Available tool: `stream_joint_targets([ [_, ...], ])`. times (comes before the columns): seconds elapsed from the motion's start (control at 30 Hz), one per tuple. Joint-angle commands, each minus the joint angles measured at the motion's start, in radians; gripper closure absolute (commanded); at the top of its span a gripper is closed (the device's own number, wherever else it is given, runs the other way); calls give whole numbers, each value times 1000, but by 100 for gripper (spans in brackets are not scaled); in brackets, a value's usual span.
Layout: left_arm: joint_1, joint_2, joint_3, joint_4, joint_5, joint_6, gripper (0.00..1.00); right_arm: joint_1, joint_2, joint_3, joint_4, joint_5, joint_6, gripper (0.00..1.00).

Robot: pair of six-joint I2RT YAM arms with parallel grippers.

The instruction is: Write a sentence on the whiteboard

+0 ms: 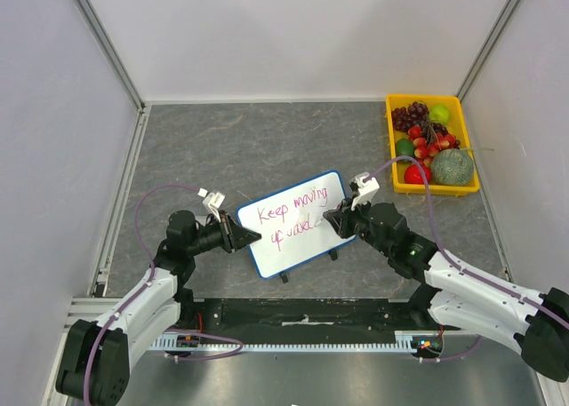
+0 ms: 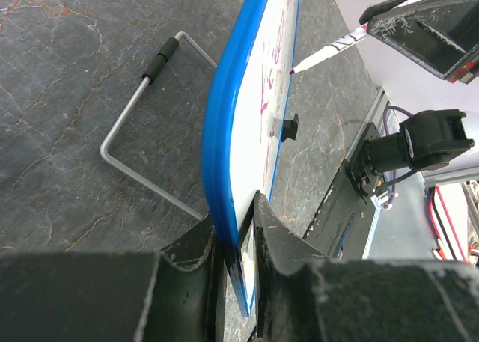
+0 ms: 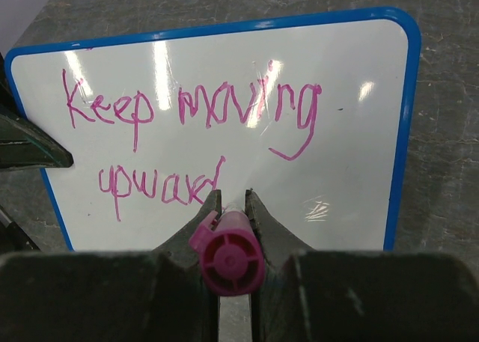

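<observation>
The left claw [image 2: 241,241] clamped the whiteboard [image 3: 352,155] by its rim. The right claw [image 3: 233,204] gripped a marker [image 3: 228,258], tip at the sentence [image 3: 206,106].

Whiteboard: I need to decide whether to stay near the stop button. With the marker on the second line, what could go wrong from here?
1. The left gripper pinches the whiteboard only by its blue rim at one end, so marker pressure might pivot the board or slip it loose.
2. The right gripper holds the marker low against the sentence; the tip sits close to "upward" and could smear it.
</observation>
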Motion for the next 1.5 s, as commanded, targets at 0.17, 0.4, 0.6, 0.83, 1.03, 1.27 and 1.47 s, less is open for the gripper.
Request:
stream_joint_targets([
  [0.17,5,-2,-7,19,-51,71,98,-9,-23,69,-30,36,-24,100],
  [0.4,3,0,-7,19,-48,71,98,-35,-131,43,-50,31,-4,100],
  [0.6,3,4,-5,20,-46,74,98,-40,-168,37,-72,33,-12,100],
  [0.83,3,3,-5,20,-43,71,98,-40,-141,25,-47,20,-15,100],
  [1.03,3,1,-7,20,-46,73,98,-40,-107,9,11,2,-4,100],
  [1.27,3,1,-7,20,-46,71,98,-40,-38,2,73,-13,7,100],
  [1.47,3,3,-5,19,-46,71,98,-40,-27,-10,88,-18,16,100],
])
